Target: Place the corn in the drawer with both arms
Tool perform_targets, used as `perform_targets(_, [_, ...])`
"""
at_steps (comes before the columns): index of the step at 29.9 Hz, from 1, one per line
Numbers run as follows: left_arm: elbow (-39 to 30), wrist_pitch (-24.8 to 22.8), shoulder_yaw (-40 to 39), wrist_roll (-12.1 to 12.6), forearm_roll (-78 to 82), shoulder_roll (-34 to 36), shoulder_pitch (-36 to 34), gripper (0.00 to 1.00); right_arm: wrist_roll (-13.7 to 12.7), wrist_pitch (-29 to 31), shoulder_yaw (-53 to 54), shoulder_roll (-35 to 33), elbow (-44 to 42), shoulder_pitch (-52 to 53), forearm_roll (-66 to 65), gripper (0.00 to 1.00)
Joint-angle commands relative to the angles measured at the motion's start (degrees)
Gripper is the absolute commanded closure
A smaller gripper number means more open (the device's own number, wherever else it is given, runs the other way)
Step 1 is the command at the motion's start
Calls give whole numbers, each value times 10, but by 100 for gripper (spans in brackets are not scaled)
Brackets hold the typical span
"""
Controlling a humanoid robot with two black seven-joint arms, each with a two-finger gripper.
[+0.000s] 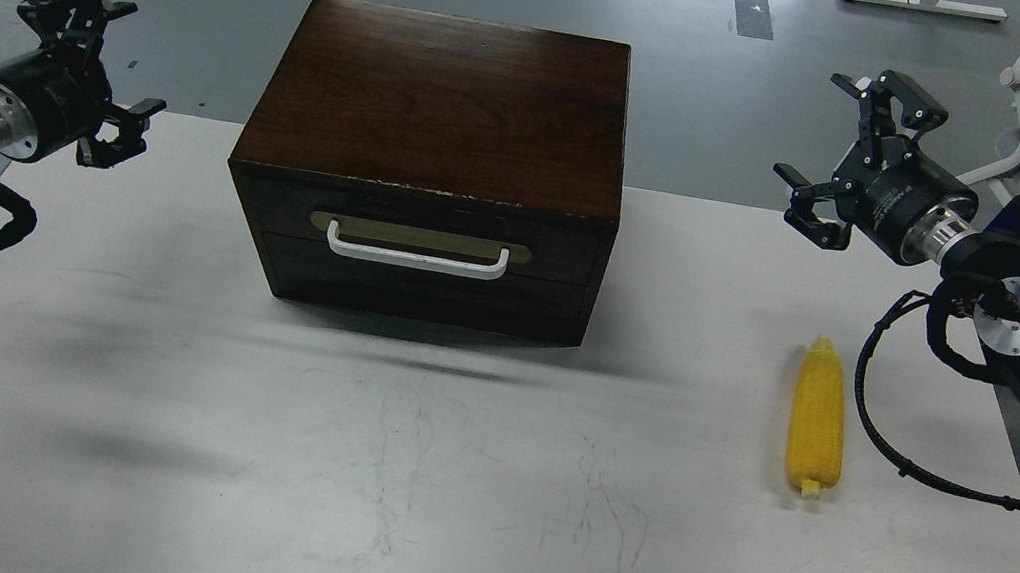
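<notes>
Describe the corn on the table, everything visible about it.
The corn is a bright yellow cob, long and tapered, with rows of kernels and a glossy, plastic-like look. It lies flat on the white table, right of the dark wooden box, lengthwise front to back, its narrow tip pointing away and a small stub at the near end. Nothing touches it except the table.

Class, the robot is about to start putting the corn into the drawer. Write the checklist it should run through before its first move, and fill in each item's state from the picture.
1. Drawer open: not ok, it is shut.
2. Handle unobstructed: ok.
3. Corn lying free on the table: ok.
4. Left gripper open and empty: ok.
5. Right gripper open and empty: ok, fingers spread.
6. Room inside the drawer: cannot tell.
</notes>
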Motion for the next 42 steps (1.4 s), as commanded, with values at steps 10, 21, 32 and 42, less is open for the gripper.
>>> perform_targets(10, [-1, -1, 0, 0, 0, 4, 0, 1, 0, 0, 0, 0, 0, 1, 0, 0])
perform_targets(21, [-4, -2, 0, 0, 1, 5, -1, 1, 0, -1, 2, 0, -1, 0, 0, 0])
perform_targets(32, [-4, -11, 0, 0, 1, 13, -1, 1, -1, -7, 0, 1, -2, 8, 0, 0])
perform_targets(42, [-4, -17, 0, 0, 1, 25, -1, 1, 0, -9, -1, 3, -4, 9, 0, 0])
